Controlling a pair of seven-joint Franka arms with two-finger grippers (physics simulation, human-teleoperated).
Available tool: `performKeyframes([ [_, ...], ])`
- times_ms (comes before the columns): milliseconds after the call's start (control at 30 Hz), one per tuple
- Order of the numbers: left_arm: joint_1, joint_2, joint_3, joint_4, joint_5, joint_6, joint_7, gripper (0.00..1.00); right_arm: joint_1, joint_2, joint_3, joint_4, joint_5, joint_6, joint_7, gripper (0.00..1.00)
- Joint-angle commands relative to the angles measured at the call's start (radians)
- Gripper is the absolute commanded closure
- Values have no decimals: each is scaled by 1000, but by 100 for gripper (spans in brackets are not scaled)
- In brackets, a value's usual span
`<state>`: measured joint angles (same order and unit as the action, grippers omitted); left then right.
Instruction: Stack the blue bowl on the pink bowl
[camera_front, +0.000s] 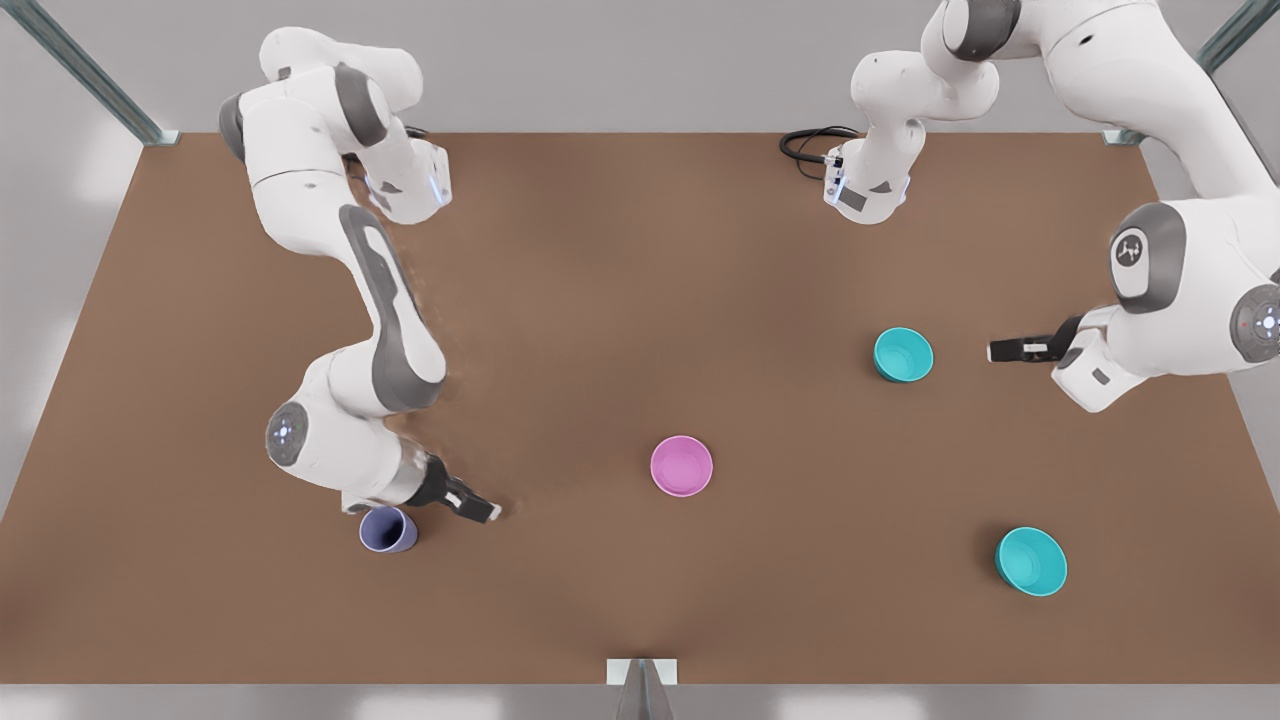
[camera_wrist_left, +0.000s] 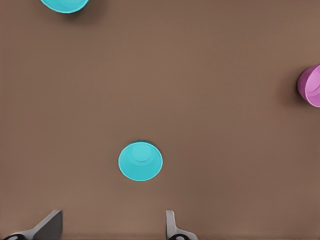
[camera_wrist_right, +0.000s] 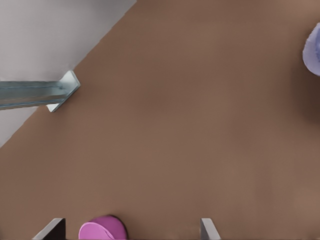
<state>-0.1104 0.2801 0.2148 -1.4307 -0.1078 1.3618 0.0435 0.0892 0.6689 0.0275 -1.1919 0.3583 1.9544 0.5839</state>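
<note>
Blue bowl (camera_front: 903, 354) sitting untouched; left gripper (camera_wrist_left: 112, 225), spread open, lining up at its 3 o'clock; right gripper (camera_wrist_right: 132, 227), open, waiting by pink bowl (camera_front: 681, 465).

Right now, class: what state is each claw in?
Left claw: open, holding nothing, beside the blue bowl.
Right claw: open, holding nothing, near the lavender cup.

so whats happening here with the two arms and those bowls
Nothing is picked up yet. The left gripper, fingers open, hovers beside the blue bowl on the brown table. The pink bowl sits empty near the table's middle. The right gripper, also open and empty, hangs between a lavender cup and the pink bowl. A second teal bowl stands apart.
</note>
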Motion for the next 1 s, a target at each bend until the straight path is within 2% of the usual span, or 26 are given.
performKeyframes([
  [0,-2,-8,5,-89,-3,127,-17,0,-138,-57,-136,69,-306,-695,-1112,0],
  [33,0,-67,5,-248,-7,259,-17,0,-123,-122,-260,90,-320,-689,-1393,0],
  [67,-2,-136,5,-481,-44,478,-13,0,-115,-211,-265,83,-367,-689,-1379,0],
  [133,9,-131,5,-608,-67,632,21,0,-14,-354,-288,-12,-384,-718,-1045,0],
  [167,9,-130,5,-683,-67,724,39,0,53,-373,-290,-23,-389,-749,-851,0],
  [200,9,-127,5,-726,-67,790,65,0,55,-399,-288,-40,-387,-752,-788,0],
  [300,35,-96,17,-773,-84,887,133,0,49,-431,-288,-52,-390,-753,-786,0],
  [333,37,-96,20,-838,-170,964,228,0,46,-431,-287,-52,-397,-752,-786,0],
  [600,37,-65,35,-964,-204,1094,406,0,49,-436,-287,-43,-401,-769,-789,0],
  [967,34,-25,34,-994,-207,1083,412,0,50,-434,-284,-51,-400,-775,-788,0],
])
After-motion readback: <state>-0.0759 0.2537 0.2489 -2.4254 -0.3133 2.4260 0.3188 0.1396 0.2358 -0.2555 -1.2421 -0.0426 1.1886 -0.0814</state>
